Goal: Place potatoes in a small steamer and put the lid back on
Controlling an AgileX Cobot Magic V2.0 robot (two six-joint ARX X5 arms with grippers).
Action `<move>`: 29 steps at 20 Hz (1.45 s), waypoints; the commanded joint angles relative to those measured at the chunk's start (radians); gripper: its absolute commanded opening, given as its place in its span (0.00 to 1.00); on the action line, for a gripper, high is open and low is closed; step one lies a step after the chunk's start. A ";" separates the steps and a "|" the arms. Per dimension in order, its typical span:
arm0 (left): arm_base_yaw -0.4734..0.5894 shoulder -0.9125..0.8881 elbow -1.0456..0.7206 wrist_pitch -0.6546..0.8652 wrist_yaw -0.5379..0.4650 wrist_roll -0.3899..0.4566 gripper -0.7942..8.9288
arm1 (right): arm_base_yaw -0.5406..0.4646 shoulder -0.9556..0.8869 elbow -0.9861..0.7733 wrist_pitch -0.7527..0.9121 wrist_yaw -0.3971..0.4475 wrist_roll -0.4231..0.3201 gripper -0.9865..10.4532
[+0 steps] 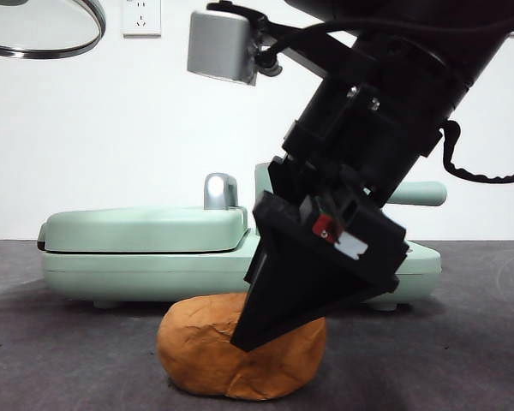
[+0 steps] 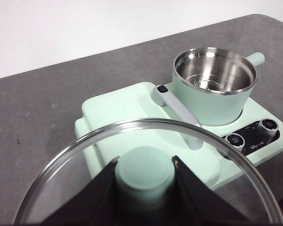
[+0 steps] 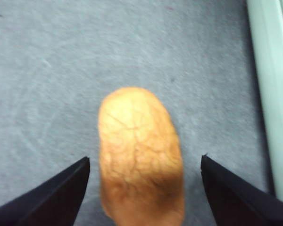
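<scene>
1. While the left end effector held the lid up in the air, the small steamer stood open on the far end of the flat green griddle.
2. The left end effector's two black jaws were clamped on the lid's green knob, one on each side.
3. In the front view, only a piece of the lid's shiny rim showed, high in the top corner, well above the table.
4. The steamer was empty inside, and its steel rim was bare all the way round, with open room above it.
5. The potato lay on the grey table in front of the griddle, near its front edge but not touching it.
6. The table on both sides of the potato was bare in the front view.
7. The right end effector was spread wide open and was gripping nothing.
8. In the right wrist view, the potato sat between the two jaws, with a gap of grey table on each side.
9. In the front view, the right end effector leaned down from above, with its dark tip low in front of the potato's top.
10. I could not tell if that tip was touching the potato.
11. The griddle's pale edge ran along one side of the right wrist view, close to one jaw.
</scene>
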 commanded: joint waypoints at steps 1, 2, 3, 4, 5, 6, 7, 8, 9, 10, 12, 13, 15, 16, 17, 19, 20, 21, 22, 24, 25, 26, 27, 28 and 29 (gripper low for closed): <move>-0.002 -0.001 0.015 0.027 0.000 0.007 0.10 | 0.012 0.021 0.009 0.008 -0.031 -0.007 0.41; -0.002 -0.001 0.015 0.027 0.000 0.007 0.10 | 0.012 0.025 0.009 0.008 -0.031 -0.007 0.41; -0.002 -0.001 0.015 0.027 0.000 0.007 0.10 | 0.012 0.036 0.009 0.009 -0.031 -0.006 0.41; -0.002 -0.001 0.015 0.027 0.000 0.007 0.10 | 0.011 0.047 0.009 0.009 -0.031 -0.004 0.41; -0.002 -0.001 0.015 0.027 0.000 0.007 0.10 | 0.011 0.066 0.009 0.009 -0.031 -0.004 0.41; -0.002 -0.001 0.015 0.027 0.000 0.007 0.10 | 0.011 0.081 0.009 0.010 -0.031 -0.003 0.41; -0.002 -0.001 0.015 0.027 0.000 0.007 0.10 | 0.011 0.093 0.009 0.010 -0.031 -0.003 0.41; -0.002 -0.001 0.015 0.027 0.000 0.007 0.10 | 0.011 0.103 0.009 0.013 -0.030 0.003 0.41; -0.002 -0.001 0.015 0.027 0.000 0.007 0.10 | 0.011 0.104 0.009 0.016 -0.031 0.021 0.40; -0.002 -0.001 0.015 0.027 0.000 0.007 0.10 | 0.011 0.104 0.009 0.021 -0.031 0.026 0.35; -0.002 -0.001 0.015 0.027 0.000 0.007 0.10 | 0.011 0.097 0.009 0.033 -0.030 0.045 0.26; -0.002 -0.001 0.015 0.027 0.000 0.007 0.10 | 0.011 0.096 0.010 0.038 -0.030 0.046 0.25; -0.002 -0.001 0.015 0.026 0.000 0.007 0.10 | 0.011 0.090 0.014 0.034 -0.029 0.058 0.25; -0.002 -0.001 0.015 0.026 0.000 0.007 0.10 | 0.011 0.083 0.022 0.020 -0.030 0.079 0.25; -0.002 -0.001 0.015 0.026 0.000 0.007 0.10 | 0.011 0.072 0.033 -0.006 -0.030 0.098 0.25; -0.002 -0.001 0.015 0.027 0.000 0.007 0.10 | 0.011 0.024 0.071 -0.092 -0.029 0.135 0.25; -0.002 -0.001 0.015 0.027 0.000 0.007 0.10 | 0.010 -0.006 0.097 -0.141 -0.023 0.166 0.25; -0.002 -0.001 0.015 0.027 0.000 0.007 0.10 | 0.008 -0.039 0.128 -0.192 0.001 0.210 0.25; -0.002 -0.001 0.015 0.027 0.000 0.007 0.10 | 0.003 -0.070 0.166 -0.248 0.024 0.259 0.25; -0.002 -0.001 0.015 0.027 0.000 0.007 0.10 | -0.016 -0.120 0.253 -0.354 0.069 0.354 0.25; -0.002 -0.001 0.015 0.027 0.000 0.007 0.10 | -0.036 -0.137 0.311 -0.408 0.090 0.407 0.25; -0.002 -0.001 0.015 0.027 0.000 0.007 0.10 | -0.059 -0.142 0.364 -0.451 0.100 0.442 0.25; -0.002 -0.001 0.015 0.027 0.000 0.007 0.10 | -0.095 -0.142 0.431 -0.504 0.102 0.473 0.25; -0.002 -0.001 0.015 0.027 0.000 0.007 0.10 | -0.133 -0.141 0.483 -0.537 0.102 0.499 0.25; -0.002 -0.001 0.015 0.027 0.000 0.007 0.10 | -0.177 -0.130 0.534 -0.563 0.102 0.520 0.25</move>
